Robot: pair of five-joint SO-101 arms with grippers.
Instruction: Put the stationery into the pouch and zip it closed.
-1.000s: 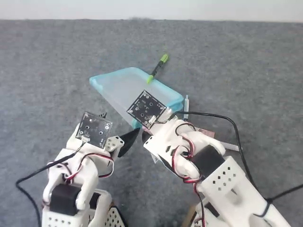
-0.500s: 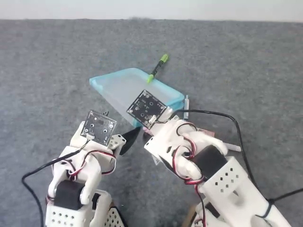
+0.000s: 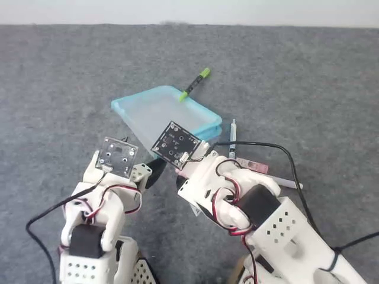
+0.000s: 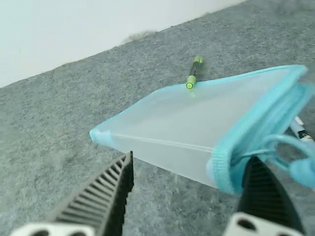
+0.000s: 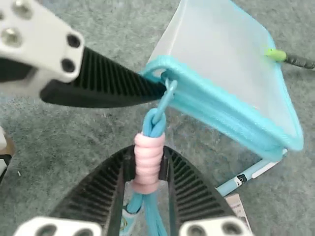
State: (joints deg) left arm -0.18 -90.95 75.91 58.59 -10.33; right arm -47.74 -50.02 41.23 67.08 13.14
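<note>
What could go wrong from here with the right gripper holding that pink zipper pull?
1. The left gripper is open, with one finger at the pouch corner, so a tug on the pink pull by the right gripper may drag the pouch rather than close it.
2. The green pen lies across the pouch's far edge and a white pen lies on the carpet beside it; zipping now could leave them out.
</note>
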